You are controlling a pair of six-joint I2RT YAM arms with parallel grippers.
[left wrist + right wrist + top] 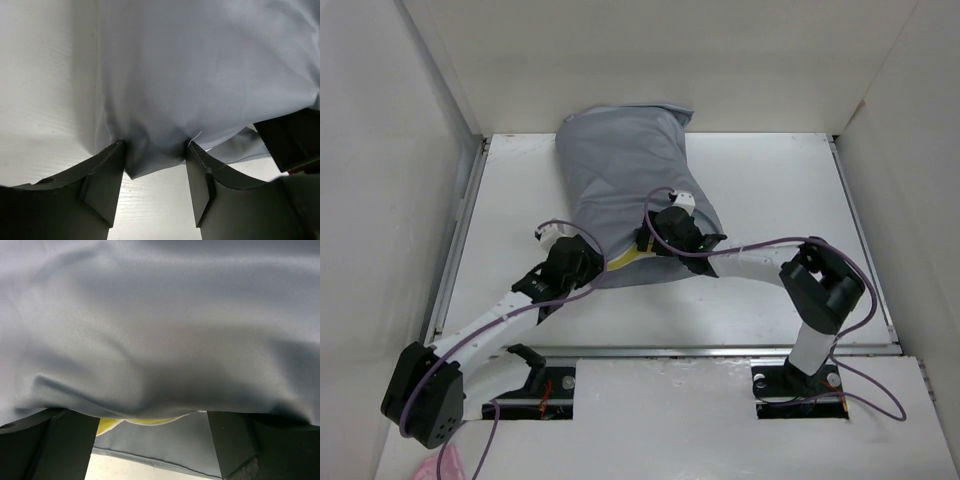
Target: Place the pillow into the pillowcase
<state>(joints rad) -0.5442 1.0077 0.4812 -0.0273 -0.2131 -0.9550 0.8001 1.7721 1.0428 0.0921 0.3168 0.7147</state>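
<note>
Both arms share one build: smooth white tubular links joined by chunky black joint housings. This goes for the left arm [485,330] and the right arm [750,265] alike. A thin purple cable [775,240] trails in loose loops along each. The left gripper [155,145] and right gripper [152,412] carry flat, matte-black fingers [105,185]. A tiny green spot [706,243] near the right wrist may be an indicator light.

The pillowcase [625,170] lies on the table [770,200], toward the far edge. The pillow [623,262] is inside it, showing only at the near opening, between the left gripper [586,263] and the right gripper [656,236].
</note>
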